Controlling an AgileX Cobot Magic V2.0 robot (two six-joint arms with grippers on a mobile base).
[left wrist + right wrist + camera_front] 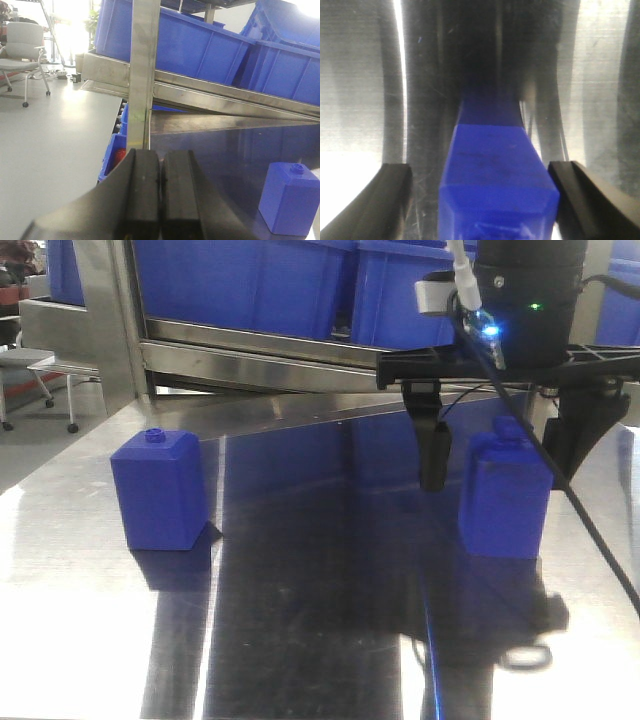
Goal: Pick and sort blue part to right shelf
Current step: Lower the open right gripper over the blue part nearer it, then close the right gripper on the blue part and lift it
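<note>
Standing upright on the steel table [330, 620], the one blue part [505, 495] sits inside the right gripper [481, 200], whose jaws are spread wide either side of it. One knobbed blue block [160, 490] stands well apart. The left gripper [160, 200] is pressed closed, empty.

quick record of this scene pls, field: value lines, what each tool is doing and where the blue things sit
right tool: open, one finger on each side of the blue part, a gap showing on one side only
left tool: shut, nothing between its fingers
blue part: upright on the steel table, right side of the front view
blue block with round knob: upright on the table, left side, no tool at it
background: blue bins on a steel rack
task state: part not yet gripped
</note>
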